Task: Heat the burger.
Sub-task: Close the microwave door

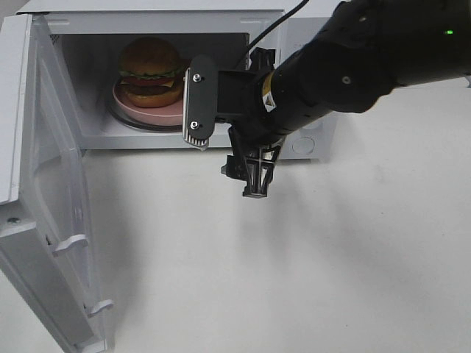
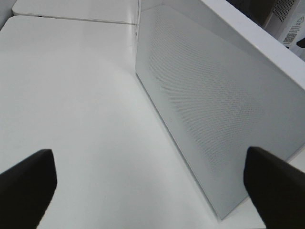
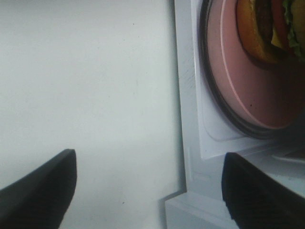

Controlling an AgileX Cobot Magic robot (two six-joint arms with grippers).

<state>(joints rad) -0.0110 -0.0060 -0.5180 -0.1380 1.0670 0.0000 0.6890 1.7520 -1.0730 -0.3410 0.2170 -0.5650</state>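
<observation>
Burger (image 1: 151, 70): inside the microwave (image 1: 96, 81), toward the left of the chamber, sitting upright on a pink plate (image 1: 147, 115).
Plate: rests on a round glass tray (image 3: 224, 112) on the microwave floor; the burger sits on its left part.
Microwave: at the far side of the white worktop (image 1: 331, 257), chamber facing near.
Door (image 1: 44, 169): swung fully open to the left, standing out toward the near edge.
Right arm (image 1: 346, 66): reaches in from the right and crosses in front of the chamber's right half, just outside the opening.
Right fingers (image 3: 43, 191): spread wide with nothing between them, one over the bare worktop, the other over the front sill of the chamber; clear of the plate and the burger.
Left fingers (image 2: 28, 186): spread wide and holding nothing, low over the worktop, facing a white dotted panel (image 2: 209, 105) that looks like the door's outer face, though I can't be sure from here.
</observation>
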